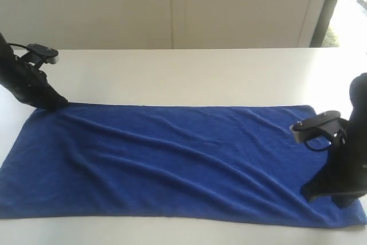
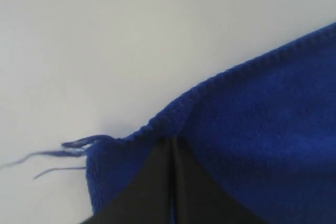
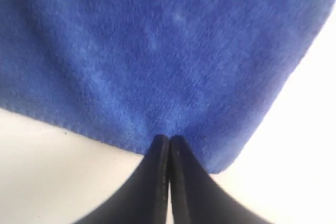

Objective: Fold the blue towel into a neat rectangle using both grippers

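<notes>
The blue towel [image 1: 172, 159] lies spread out in a long rectangle on the white table [image 1: 189, 73], with soft wrinkles. My left gripper [image 1: 57, 105] is at the towel's far left corner. In the left wrist view its fingers [image 2: 152, 182] are pressed together at the gripper tip [image 2: 172, 140], where the towel [image 2: 262, 129] puckers and a sliver of blue shows between them. My right gripper [image 1: 315, 192] is down near the towel's near right corner. Its jaws are shut at the tip [image 3: 169, 139], which is moving above the towel [image 3: 157, 51] just inside the hem.
Loose blue threads [image 2: 58, 154] trail from the far left corner onto the table. A pale wall [image 1: 172, 4] stands behind the table and a bright window [image 1: 350, 4] is at the far right. The towel's near edge lies close to the table's front edge.
</notes>
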You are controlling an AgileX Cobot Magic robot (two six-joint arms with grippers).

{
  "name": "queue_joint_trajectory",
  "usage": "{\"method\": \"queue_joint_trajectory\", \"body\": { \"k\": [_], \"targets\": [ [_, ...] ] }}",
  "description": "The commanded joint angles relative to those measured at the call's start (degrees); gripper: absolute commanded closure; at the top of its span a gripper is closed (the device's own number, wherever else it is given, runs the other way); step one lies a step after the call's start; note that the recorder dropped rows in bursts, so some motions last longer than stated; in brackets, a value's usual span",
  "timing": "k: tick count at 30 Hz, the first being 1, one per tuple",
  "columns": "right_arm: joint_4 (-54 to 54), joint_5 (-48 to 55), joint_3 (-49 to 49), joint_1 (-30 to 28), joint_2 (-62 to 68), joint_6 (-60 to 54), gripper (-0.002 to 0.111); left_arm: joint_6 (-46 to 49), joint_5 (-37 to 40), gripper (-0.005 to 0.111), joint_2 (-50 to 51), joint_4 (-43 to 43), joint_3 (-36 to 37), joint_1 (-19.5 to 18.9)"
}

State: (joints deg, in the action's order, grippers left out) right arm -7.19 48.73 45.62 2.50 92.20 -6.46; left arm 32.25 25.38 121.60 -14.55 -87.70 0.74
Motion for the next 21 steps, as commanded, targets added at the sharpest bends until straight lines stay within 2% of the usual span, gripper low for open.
{"method": "queue_joint_trajectory", "body": {
  "k": [1,6,10,13,16,21],
  "targets": [
    [0.0,-3.4,3.5,-0.1,-2.3,0.3,0.108,1.6,2.4,0.107,-4.5,-3.8,-0.6,0.0],
    [-0.2,-6.1,12.0,-1.4,0.5,-1.3,0.108,6.5,9.0,0.107,-10.0,-8.4,-0.8,0.0],
    [1.5,-4.6,22.7,-6.0,7.5,-4.0,0.108,7.1,20.4,0.107,-13.8,-8.6,-0.8,0.0],
    [7.6,-1.1,31.2,-9.9,13.9,-9.7,0.108,6.5,25.0,0.107,-15.0,-6.8,0.6,0.0],
    [13.7,2.5,39.2,-12.8,19.9,-15.1,0.108,3.5,25.0,0.107,-16.7,-3.0,5.8,0.0],
    [14.3,3.2,47.7,-14.0,27.1,-16.1,0.108,1.3,20.6,0.107,-21.2,-1.1,17.8,0.0]
  ]
}}
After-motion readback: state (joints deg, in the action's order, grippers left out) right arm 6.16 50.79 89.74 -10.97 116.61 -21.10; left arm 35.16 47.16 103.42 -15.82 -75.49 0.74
